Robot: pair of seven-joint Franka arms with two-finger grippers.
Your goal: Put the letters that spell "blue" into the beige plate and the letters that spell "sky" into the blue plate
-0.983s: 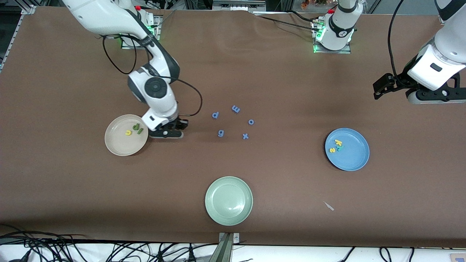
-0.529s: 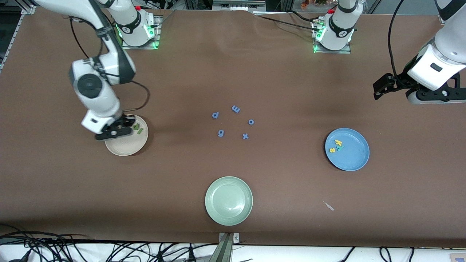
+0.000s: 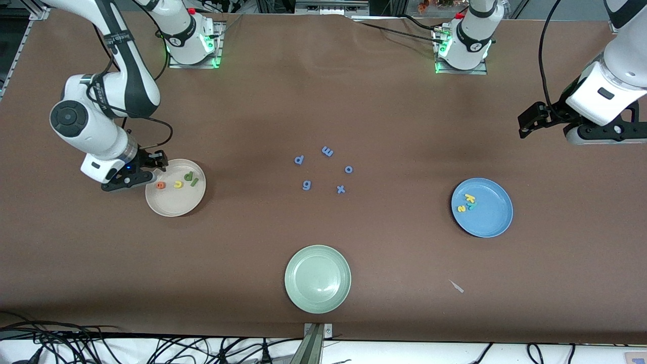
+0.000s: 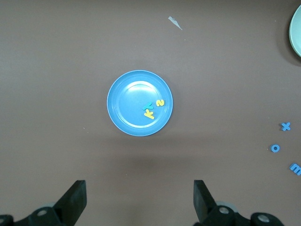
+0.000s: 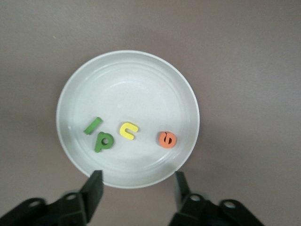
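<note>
I see my right pincer spread and empty at the beige plate's ten o'clock edge, "blue" letters inside, "sky" letters in the blue plate, left pincer spread above.

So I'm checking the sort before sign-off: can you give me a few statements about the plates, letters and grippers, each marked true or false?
1. The orange e lies in the beige plate with the yellow u, dark green b and light green l. True.
2. The blue plate holds only two letters. False: yellow s, yellow k and teal y are in it.
3. The right gripper grips a letter. False: it is open and empty, at the beige plate's edge.
4. The pale green plate holds no letter. True.
5. The left gripper is shut. False: it is open.
</note>
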